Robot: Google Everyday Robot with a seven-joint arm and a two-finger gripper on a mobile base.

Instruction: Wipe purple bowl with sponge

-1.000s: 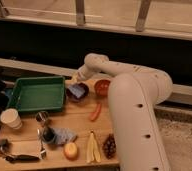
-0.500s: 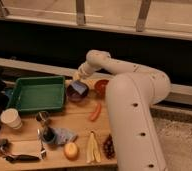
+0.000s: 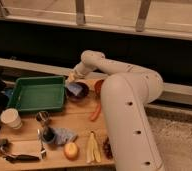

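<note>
On your far left a white cup [image 3: 10, 119] stands on the wooden counter [image 3: 81, 125], with dark tools [image 3: 16, 156] lying below it near the front edge. Just right of the cup sits the green tray [image 3: 37, 93], in the same place as a second ago. In front of the tray you have a small metal cup [image 3: 42, 117], then a dark cup [image 3: 48, 134] with the grey-blue rag [image 3: 65, 135] beside it.

Right of the tray's corner sits the purple bowl [image 3: 77, 93], touching or nearly touching the tray. The sponge [image 3: 77, 89] lies in the bowl's mouth, and the pincer [image 3: 72, 78] is just above it, closed on the sponge's upper edge. Compared with a second ago, the pincer has shifted only slightly over the bowl; the bowl itself has not moved.

Further right, the orange bowl [image 3: 98, 86] shows partly behind the white arm [image 3: 129, 115], close to the purple one. Below it a carrot-like orange piece [image 3: 95, 113] lies tilted on the counter. Along the front edge you see an apple [image 3: 71, 149], a banana [image 3: 92, 147] and a dark cluster [image 3: 107, 148] beside the arm, all where they were before.
</note>
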